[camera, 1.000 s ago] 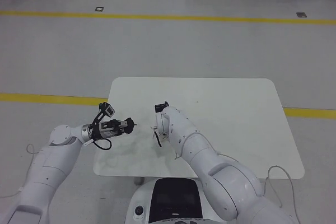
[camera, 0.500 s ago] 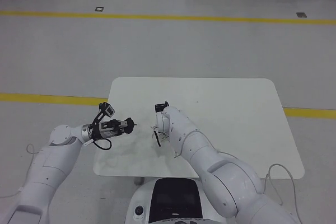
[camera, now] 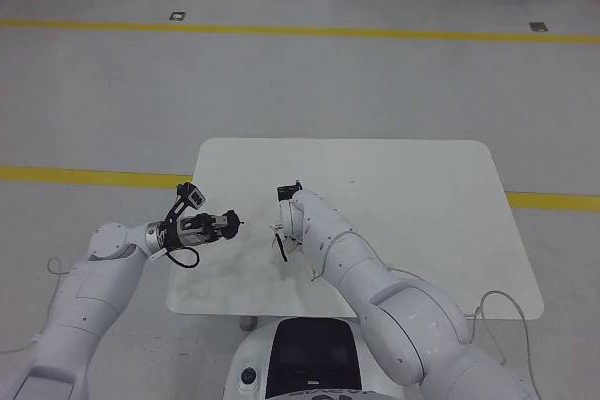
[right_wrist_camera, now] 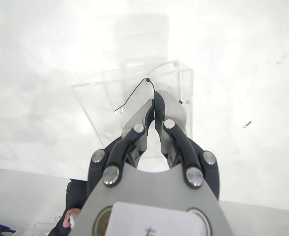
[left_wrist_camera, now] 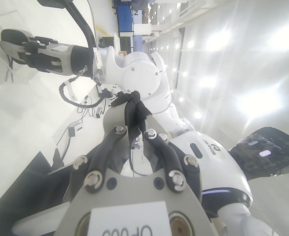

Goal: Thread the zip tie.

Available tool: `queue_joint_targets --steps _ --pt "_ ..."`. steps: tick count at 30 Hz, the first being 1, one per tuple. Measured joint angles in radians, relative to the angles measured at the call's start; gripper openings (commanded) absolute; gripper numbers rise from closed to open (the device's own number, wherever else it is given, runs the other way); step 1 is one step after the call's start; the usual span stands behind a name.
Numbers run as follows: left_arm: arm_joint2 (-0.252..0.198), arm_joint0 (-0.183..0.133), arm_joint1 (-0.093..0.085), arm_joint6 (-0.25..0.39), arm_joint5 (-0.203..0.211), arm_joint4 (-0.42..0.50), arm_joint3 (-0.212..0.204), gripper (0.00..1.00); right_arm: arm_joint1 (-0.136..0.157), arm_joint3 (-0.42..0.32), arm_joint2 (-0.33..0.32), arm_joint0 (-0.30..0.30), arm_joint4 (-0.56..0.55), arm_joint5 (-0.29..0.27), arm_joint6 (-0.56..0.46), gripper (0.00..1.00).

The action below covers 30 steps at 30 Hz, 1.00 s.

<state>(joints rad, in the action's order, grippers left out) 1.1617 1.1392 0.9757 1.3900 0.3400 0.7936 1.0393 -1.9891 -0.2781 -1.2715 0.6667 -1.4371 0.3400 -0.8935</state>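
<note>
The right gripper [right_wrist_camera: 154,104] is pinched shut on the black zip tie [right_wrist_camera: 152,88]. Its head [right_wrist_camera: 148,80] sits just past the fingertips, and its tail [right_wrist_camera: 128,99] bends back free above the clear box [right_wrist_camera: 186,74]. Well apart, the left gripper [left_wrist_camera: 134,100], closed on a thin black strand [left_wrist_camera: 131,148], points toward it.

A white table [camera: 410,200] with rounded corners carries a clear plastic box [right_wrist_camera: 100,109]
</note>
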Motion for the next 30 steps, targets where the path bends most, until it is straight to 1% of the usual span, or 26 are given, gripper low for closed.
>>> queue_joint_targets --steps 7,12,13,20,26,30 --pt "0.000 0.000 0.000 0.000 0.000 0.000 0.000 0.00 -0.002 0.003 -0.003 -0.005 -0.003 0.000 0.009 0.04" --pt "0.000 0.000 0.000 0.000 0.000 0.000 0.000 0.00 -0.004 0.003 -0.004 -0.006 -0.004 0.000 0.015 0.02" --pt "0.000 0.000 0.000 0.000 0.000 0.000 0.000 0.00 -0.004 0.003 -0.004 -0.007 -0.004 0.000 0.016 0.00" --pt "0.000 0.000 0.000 0.000 0.000 0.000 0.000 0.00 -0.005 0.000 -0.006 -0.009 -0.006 0.000 0.022 0.00" --pt "0.000 0.000 0.000 0.000 0.000 0.000 0.000 0.00 -0.004 -0.012 -0.006 -0.009 0.011 0.000 0.037 0.00" --pt "0.000 0.000 0.000 0.000 0.000 0.000 0.000 0.00 -0.002 -0.037 -0.003 -0.002 0.024 0.000 0.045 0.00"
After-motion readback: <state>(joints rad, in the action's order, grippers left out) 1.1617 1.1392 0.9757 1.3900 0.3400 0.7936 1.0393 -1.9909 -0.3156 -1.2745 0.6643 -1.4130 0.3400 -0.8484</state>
